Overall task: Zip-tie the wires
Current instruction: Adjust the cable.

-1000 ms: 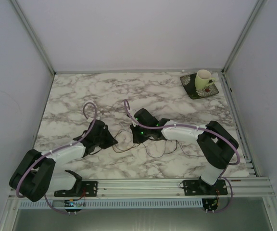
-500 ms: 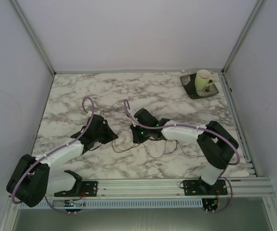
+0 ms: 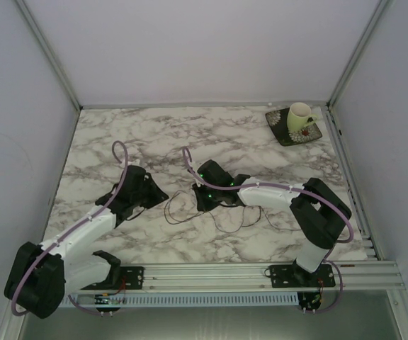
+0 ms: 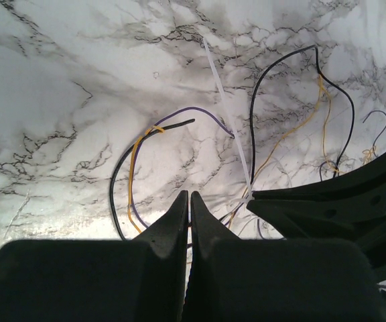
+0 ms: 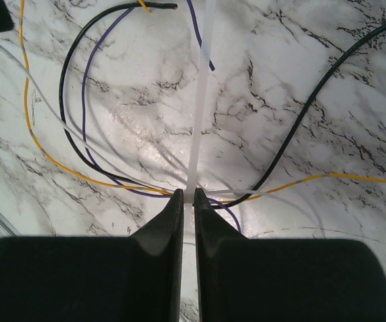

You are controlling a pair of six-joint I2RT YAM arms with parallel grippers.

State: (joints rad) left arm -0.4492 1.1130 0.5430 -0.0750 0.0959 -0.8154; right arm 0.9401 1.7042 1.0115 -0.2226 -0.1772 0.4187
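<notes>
Your right gripper [image 5: 187, 196] sits over the middle of the marble table [image 3: 119, 134], and everything else is best placed from it. Its fingers are closed almost together on a flat white zip tie [image 5: 203, 100], pinching the strip right at their tips. From there the strip runs straight out ahead of the right gripper across the marble. The wires [image 5: 62, 87] lie loose on the table under and around that gripper: a black, a purple, a yellow and a pale grey strand curve in a wide loop just ahead of its fingertips and pass beneath the zip tie close to the pinch. A second black strand sweeps away on the other side. In the top view you can see more thin loops trailing on the near side of the right gripper, towards the arm bases. Your left gripper [image 4: 188, 199] is a short way to the left of the right gripper, its tips pointing towards it, the two apart. Its fingers are pressed together with no gap showing. The black, purple and yellow strands run in under its tips, but you cannot tell from its wrist view whether any of them is caught between the fingers. Well beyond the right gripper, in the far right corner of the table, a pale cup [image 3: 299, 115] stands on a dark square plate [image 3: 283, 133].
</notes>
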